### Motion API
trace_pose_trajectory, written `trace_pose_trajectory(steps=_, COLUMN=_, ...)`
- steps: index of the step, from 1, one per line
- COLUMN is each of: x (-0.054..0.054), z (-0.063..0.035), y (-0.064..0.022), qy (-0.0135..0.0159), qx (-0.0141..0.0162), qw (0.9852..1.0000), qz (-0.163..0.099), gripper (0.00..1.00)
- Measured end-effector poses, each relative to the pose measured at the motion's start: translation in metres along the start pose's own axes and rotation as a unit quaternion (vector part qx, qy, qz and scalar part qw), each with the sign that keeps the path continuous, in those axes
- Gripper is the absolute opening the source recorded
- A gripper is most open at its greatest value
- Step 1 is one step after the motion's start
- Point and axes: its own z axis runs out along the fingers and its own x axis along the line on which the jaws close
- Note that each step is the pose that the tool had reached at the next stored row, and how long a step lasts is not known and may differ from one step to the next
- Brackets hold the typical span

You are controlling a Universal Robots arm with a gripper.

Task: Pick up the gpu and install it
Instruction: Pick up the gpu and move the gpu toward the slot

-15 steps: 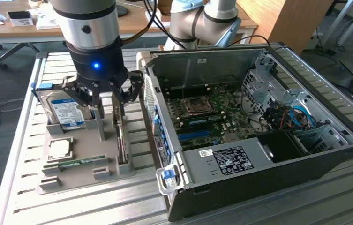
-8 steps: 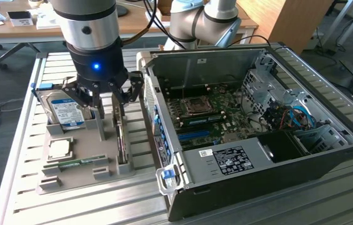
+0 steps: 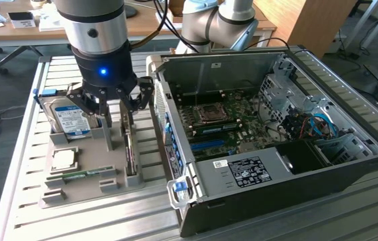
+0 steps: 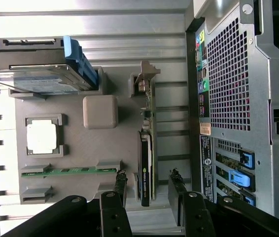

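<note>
The ribbed aluminium bench (image 3: 75, 221) carries a grey parts tray (image 3: 92, 155) and, just beside it, an open computer case (image 3: 256, 201) lying on its side.

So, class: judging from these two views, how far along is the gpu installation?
Done: the gripper is lined up above the gpu, its open fingers either side of the card in the wrist view.
In hand: nothing; the gpu stands on edge in the grey tray.
Left: gripping, lifting and seating it in the open computer case, where no card is fitted.
</note>
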Motion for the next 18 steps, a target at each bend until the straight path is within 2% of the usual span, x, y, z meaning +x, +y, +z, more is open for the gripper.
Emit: trace_pose_trajectory(steps=18, x=0.0002, z=0.0039, y=-0.0002, qy=-0.0001, qx=-0.0001, qw=1.0000, qz=0.000, gripper=0.47)
